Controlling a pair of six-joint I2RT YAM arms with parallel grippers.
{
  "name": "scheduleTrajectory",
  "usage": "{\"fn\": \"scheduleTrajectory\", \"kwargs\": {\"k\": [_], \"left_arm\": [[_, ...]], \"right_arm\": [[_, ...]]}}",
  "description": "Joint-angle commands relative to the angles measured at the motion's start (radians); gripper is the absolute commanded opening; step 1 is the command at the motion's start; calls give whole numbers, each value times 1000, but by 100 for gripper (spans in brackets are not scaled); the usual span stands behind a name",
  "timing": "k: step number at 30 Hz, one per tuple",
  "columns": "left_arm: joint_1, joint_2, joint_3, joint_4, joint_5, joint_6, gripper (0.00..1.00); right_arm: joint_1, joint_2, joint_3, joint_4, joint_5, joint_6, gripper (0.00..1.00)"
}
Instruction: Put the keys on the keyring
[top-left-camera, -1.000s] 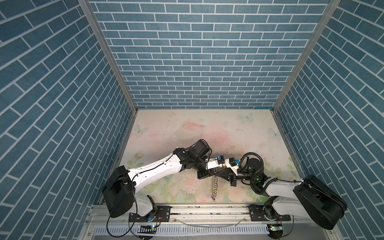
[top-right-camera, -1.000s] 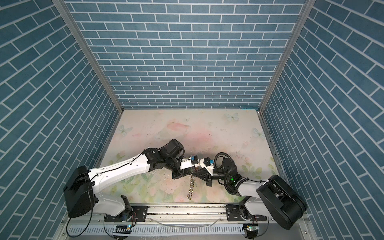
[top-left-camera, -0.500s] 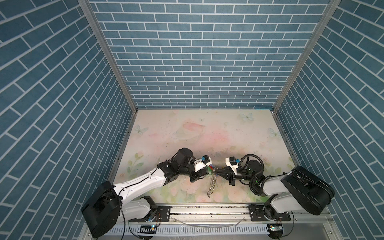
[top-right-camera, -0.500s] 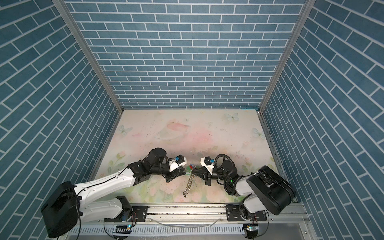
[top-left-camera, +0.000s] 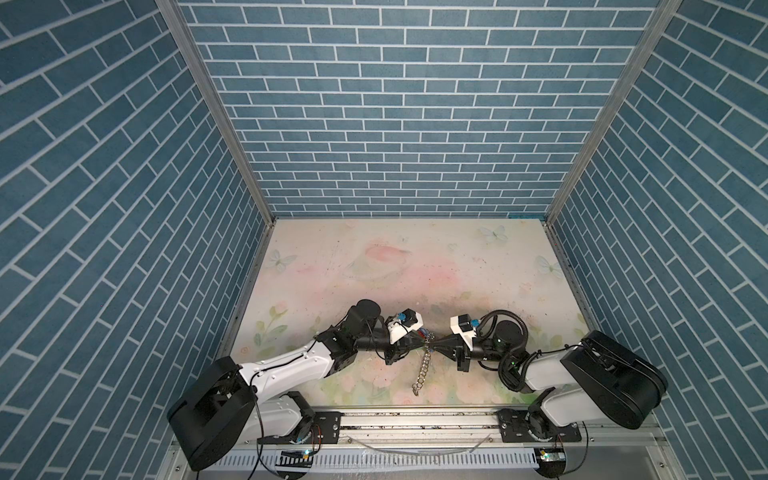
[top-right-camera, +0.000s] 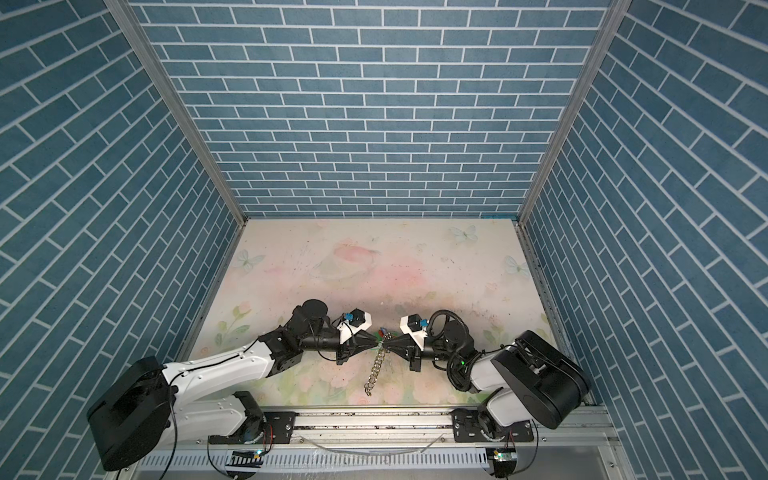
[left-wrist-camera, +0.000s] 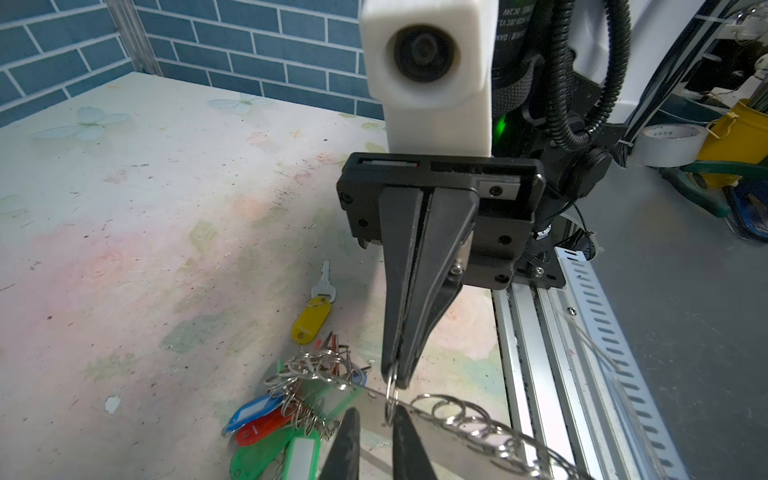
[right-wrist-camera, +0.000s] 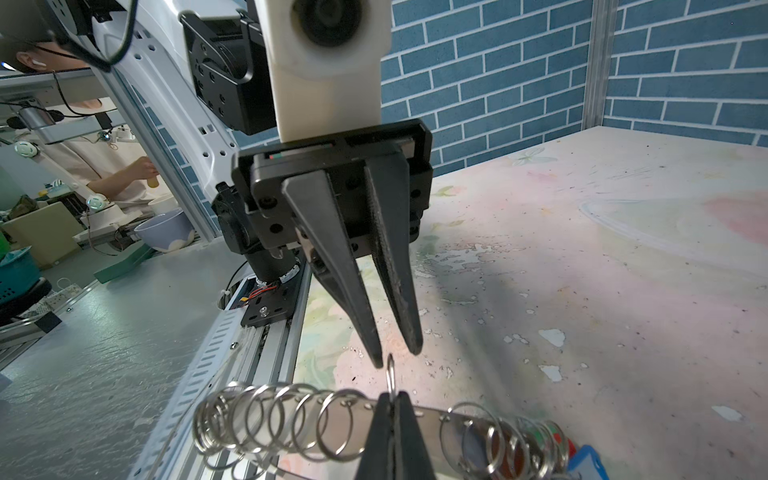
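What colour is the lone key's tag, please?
The tag is yellow, shown best in the left wrist view.

light: bright, even | shadows: soft | wrist views: edges warped, foreground blurred

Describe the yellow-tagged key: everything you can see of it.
The yellow-tagged key shows only in the left wrist view. A small silvery metal key is joined by a little wire ring to an oblong, glossy yellow plastic tag. It lies flat on the floral table, key end pointing away from the keyring, tag end close beside its bunched wire rings, seemingly not threaded on. The left claw and right claw are both clear of it.
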Motion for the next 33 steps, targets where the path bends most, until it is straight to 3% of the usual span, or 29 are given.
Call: {"fn": "scheduleTrajectory", "kwargs": {"k": [1, 19, 20, 22, 25, 29, 33], "left_arm": [[5, 15, 3, 30, 53, -9, 14], [5, 49, 80, -67, 76, -8, 0], [4, 43, 93, -100, 60, -3, 0], [1, 31, 146, -225, 10, 25, 0], [-28, 20, 242, -446, -102, 95, 0], [-85, 63, 337, -624, -204, 153, 0], [-119, 141, 441, -771, -266, 196, 0]], "right_arm": [[7, 4, 14, 65, -2, 1, 0], [13, 1, 15, 62, 2, -12, 0], [13, -3, 13, 61, 7, -14, 1], [12, -28, 0, 40, 29, -30, 12], [11, -129, -1, -129, 72, -102, 21], [10, -325, 41, -481, 129, -221, 23], [9, -461, 40, -616, 176, -265, 26]]}}
